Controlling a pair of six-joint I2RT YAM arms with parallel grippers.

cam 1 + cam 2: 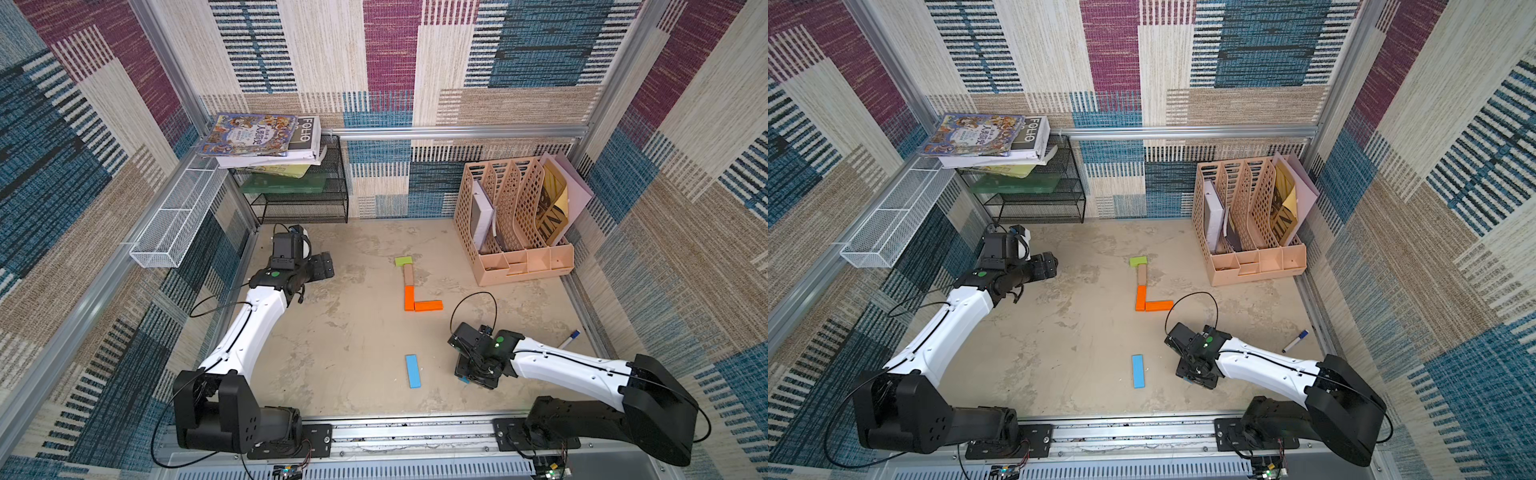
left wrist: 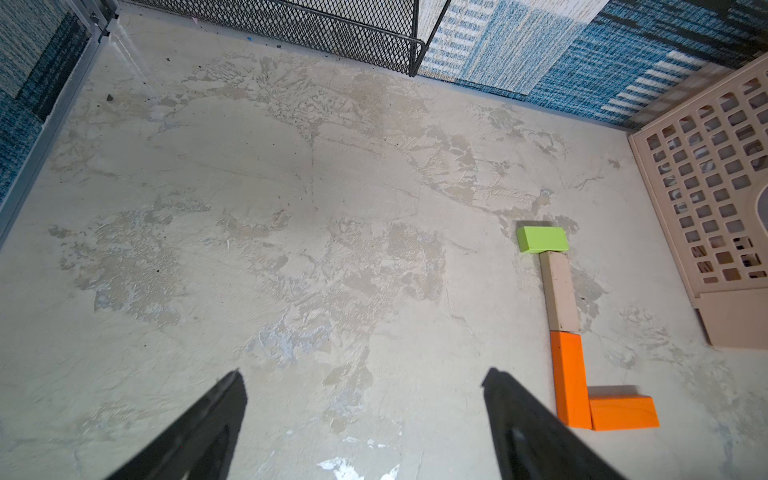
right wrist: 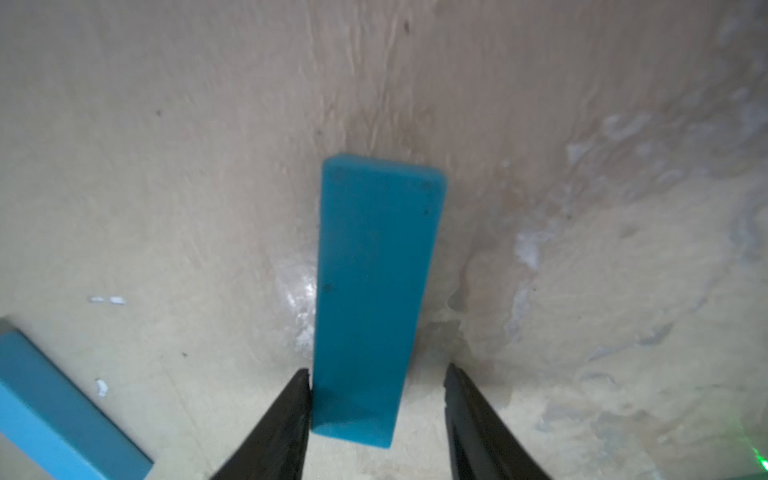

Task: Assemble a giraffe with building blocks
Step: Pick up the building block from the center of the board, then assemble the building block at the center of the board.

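The right fingers (image 3: 282, 415) straddle a blue block (image 3: 374, 270) flat on the table (image 1: 353, 332); one touches it, the other seems just clear. The left fingers (image 2: 519, 415) are spread wide, empty. The part-built giraffe (image 1: 409, 298) lies mid-table, the second blue block (image 1: 412, 371) well apart from it.

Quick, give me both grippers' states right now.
Left gripper: open, holding nothing.
Right gripper: open astride the blue block; one finger touches it, a gap shows at the other, so not gripped yet.
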